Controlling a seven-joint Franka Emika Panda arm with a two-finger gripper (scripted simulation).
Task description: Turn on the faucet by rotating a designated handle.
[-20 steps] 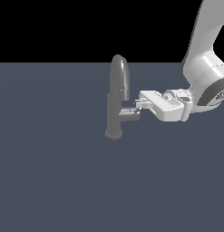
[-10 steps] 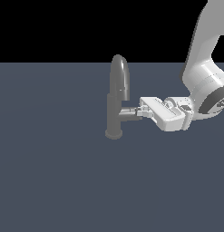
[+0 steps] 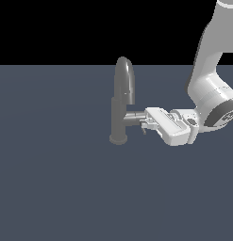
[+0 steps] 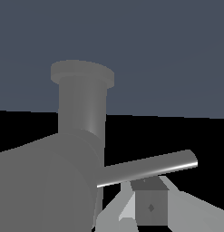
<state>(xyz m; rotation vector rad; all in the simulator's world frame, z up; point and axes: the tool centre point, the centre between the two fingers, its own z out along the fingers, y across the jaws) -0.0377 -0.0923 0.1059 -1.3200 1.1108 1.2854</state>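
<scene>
The dull grey faucet [image 3: 119, 110] stands upright on its round base, with its arched spout [image 3: 125, 77] on top and a short side stub [image 3: 135, 117] pointing to the exterior view's right. My gripper [image 3: 145, 124] is at the end of that stub, just below it. In the wrist view the faucet body [image 4: 81, 108] takes up the left of the picture. The thin handle rod [image 4: 152, 166] sticks out from it, right next to my fingertips [image 4: 151, 206]. The fingers look closed together with nothing between them. The handle is mostly hidden behind my gripper in the exterior view.
The faucet stands on a flat dark blue-grey surface [image 3: 56, 179]. My white arm [image 3: 210, 89] comes in from the exterior view's upper right.
My gripper has moved downward at the stub's end and the hand has tilted. The faucet body has not moved.
</scene>
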